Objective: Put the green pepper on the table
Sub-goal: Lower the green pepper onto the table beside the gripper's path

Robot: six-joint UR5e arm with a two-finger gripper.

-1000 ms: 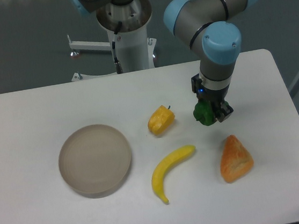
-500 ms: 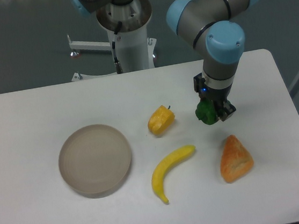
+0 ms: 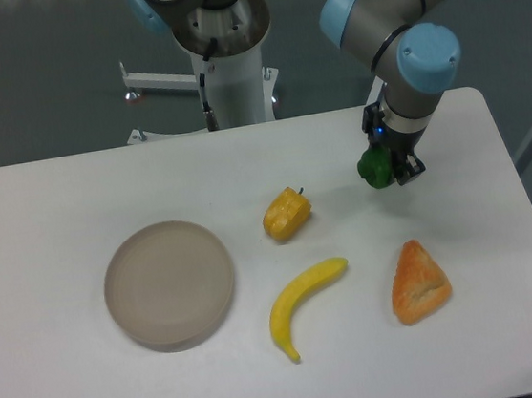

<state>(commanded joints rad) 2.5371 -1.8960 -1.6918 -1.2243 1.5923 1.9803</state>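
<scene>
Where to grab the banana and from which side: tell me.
Grip the banana at its thick middle, coming straight down from above, the end effector closing across its narrow width. It lies flat on the table, curved, with both ends tapering, and with bare table along both long sides at mid-length.

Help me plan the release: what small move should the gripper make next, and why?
Probably lower straight down, then open. The gripper holds the green pepper above bare table, clear of the yellow pepper and orange wedge.
</scene>
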